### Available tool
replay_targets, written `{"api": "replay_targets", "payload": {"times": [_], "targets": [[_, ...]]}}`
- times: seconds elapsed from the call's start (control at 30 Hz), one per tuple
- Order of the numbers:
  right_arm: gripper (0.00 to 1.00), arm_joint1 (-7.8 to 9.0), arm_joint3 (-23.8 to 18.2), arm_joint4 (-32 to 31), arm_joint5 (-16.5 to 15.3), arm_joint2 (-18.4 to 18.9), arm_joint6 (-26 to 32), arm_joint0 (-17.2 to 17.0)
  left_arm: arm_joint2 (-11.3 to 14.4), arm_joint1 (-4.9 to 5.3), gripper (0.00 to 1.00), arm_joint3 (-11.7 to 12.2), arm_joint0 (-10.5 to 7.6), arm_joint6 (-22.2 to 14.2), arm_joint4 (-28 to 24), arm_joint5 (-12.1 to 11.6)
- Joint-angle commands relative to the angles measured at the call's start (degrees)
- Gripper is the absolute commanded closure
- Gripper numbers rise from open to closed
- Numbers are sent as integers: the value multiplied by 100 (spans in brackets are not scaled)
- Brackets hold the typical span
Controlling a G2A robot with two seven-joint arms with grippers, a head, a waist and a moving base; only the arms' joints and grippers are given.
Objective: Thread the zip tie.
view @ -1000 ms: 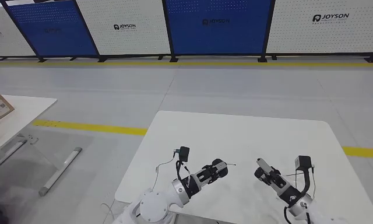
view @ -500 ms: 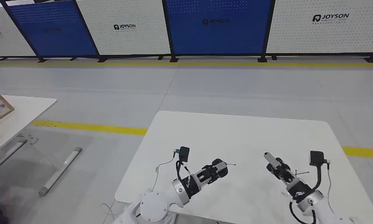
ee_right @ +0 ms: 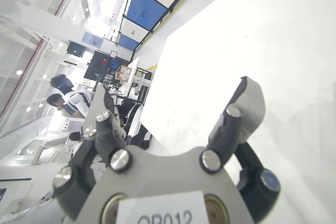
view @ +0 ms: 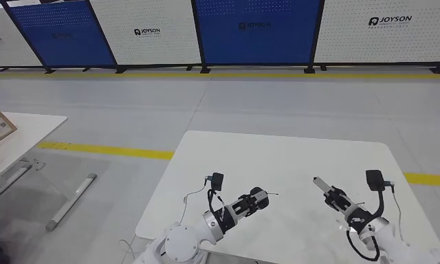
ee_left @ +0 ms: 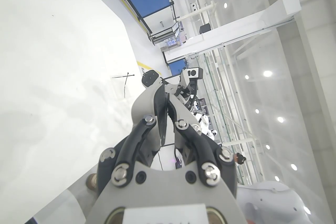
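The left gripper has its fingers pressed together. Its wrist view shows no gap between them, and I can make out nothing pinched there. It is held well above the near part of the table, aimed across toward the other arm.

The zip tie is a thin black strand against the white top, just beyond the left fingertips. From above, its long axis runs side to side across the table, with the free end pointing away from the left gripper toward the right one. In the left wrist view two fine black lines cross at close to a right angle. I cannot tell whether they are one tie or two, or whether the tie touches the fingertips or lies loose.

The right gripper is spread wide, with bare table between its fingers and nothing held. It is over the near right part of the table, with a thin black strand showing beside it from above, tips angled toward the far left.

Writing: a white label with dark print is stuck on the right gripper's base plate, and a second label sits on the left one's. The white pegboard panels behind carry dark logo marks, and the blue panels carry fainter ones.

Beyond the table a yellow floor line runs past, and a second white table stands off to the left.
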Motion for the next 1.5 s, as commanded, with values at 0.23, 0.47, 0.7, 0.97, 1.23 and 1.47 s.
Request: {"api": "replay_targets", "payload": {"times": [0.23, 0.47, 0.7, 0.97, 1.23, 1.47], "targets": [[0, 149, -130, -795, -114, 326, 1602, 300, 0, 0, 100, 0, 0, 0, 0, 0], [0, 289, -345, -1621, 344, 425, 3249, 731, 0, 0, 100, 0, 0, 0, 0, 0], [0, 289, -345, -1621, 344, 425, 3249, 731, 0, 0, 100, 0, 0, 0, 0, 0], [0, 294, -355, -1675, 295, 436, 3202, 718, 0, 0, 100, 0, 0, 0, 0, 0], [0, 499, -373, -2808, 722, 654, 5141, 1204, 0, 0, 100, 0, 0, 0, 0, 0], [0, 626, 144, -2802, 788, 185, 5141, 1651, 0, 0, 100, 0, 0, 0, 0, 0]]}}
